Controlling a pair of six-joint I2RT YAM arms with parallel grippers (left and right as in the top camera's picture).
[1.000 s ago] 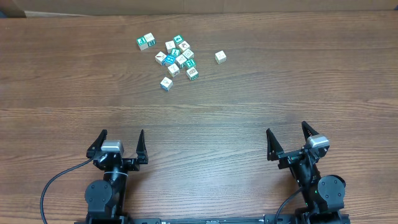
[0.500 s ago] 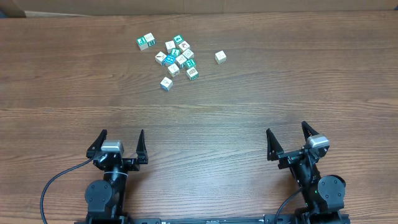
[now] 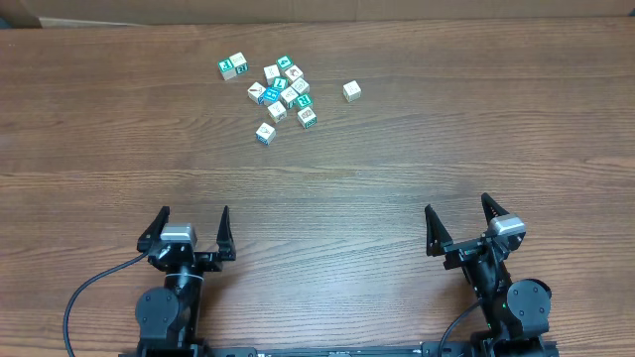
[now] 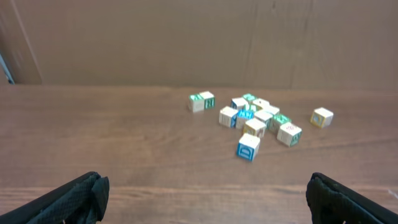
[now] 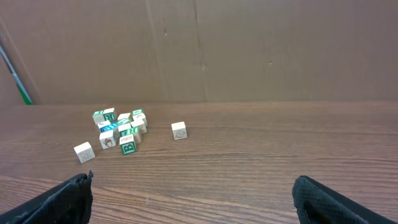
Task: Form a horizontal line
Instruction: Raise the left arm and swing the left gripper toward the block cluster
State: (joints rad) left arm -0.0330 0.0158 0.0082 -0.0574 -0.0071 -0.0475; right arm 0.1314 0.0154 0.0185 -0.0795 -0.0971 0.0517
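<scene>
Overhead and wrist views. The cream-and-teal picture cubes (image 3: 285,87) lay on the far half of the wooden table (image 3: 397,159), left of centre, as an irregular bunch and not as a straight row. Most cubes touched or nearly touched one another at mixed angles. A pair of cubes (image 3: 233,66) sat side by side just left of the bunch. A nearer cube (image 3: 265,133) lay apart on the bunch's near side, and a lone cube (image 3: 351,91) lay apart to its right.

The left gripper (image 3: 194,213) stood at the near edge of the table, well apart from the cubes, which lay ahead of it and somewhat to its right. Its fingers were spread wide and held nothing. In the left wrist view both fingertips (image 4: 81,194) framed bare wood, with the bunch (image 4: 258,118) far ahead.

The right gripper (image 3: 457,206) stood likewise at the near edge, well apart from the cubes, which lay ahead and to its left. Its fingers were also parted and empty. From the right wrist, the bunch (image 5: 122,130) and the lone cube (image 5: 180,130) appeared before a cardboard wall (image 5: 249,50).

A black cable (image 3: 89,288) curved from the left gripper.
</scene>
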